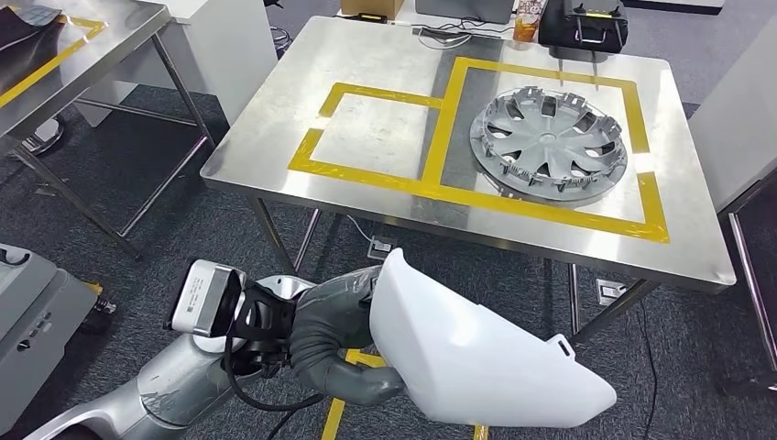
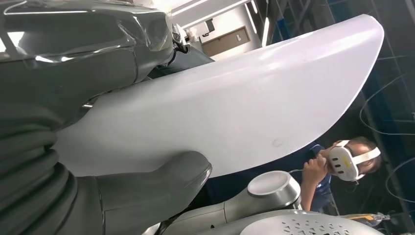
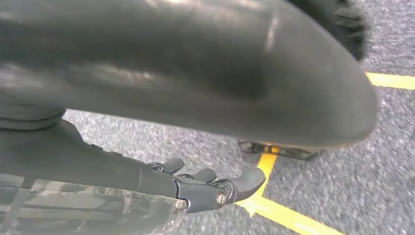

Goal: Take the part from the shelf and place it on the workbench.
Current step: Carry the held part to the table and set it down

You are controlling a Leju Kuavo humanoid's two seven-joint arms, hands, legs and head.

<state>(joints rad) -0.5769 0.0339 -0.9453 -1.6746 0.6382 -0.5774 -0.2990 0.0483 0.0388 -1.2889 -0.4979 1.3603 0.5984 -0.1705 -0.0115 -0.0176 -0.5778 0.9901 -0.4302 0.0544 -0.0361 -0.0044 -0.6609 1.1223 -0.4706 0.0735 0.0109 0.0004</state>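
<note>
My left hand (image 1: 332, 335) grips a large white curved shell part (image 1: 476, 353) low in the head view, in front of the workbench and below its near edge. In the left wrist view the thick grey thumb (image 2: 147, 191) presses on the white part (image 2: 235, 107). The steel workbench (image 1: 275, 137) carries two squares of yellow tape; the smaller left one (image 1: 371, 137) is bare. My right hand (image 3: 210, 186) hangs over the grey carpet with its dark fingers loosely extended and nothing in them.
A grey wheel cover (image 1: 548, 142) lies in the larger taped square. A black case (image 1: 583, 23) stands at the bench's back edge. Another steel table (image 1: 110, 37) is far left, a grey box (image 1: 32, 312) beside me. A person wearing a white headset (image 2: 345, 161) stands behind.
</note>
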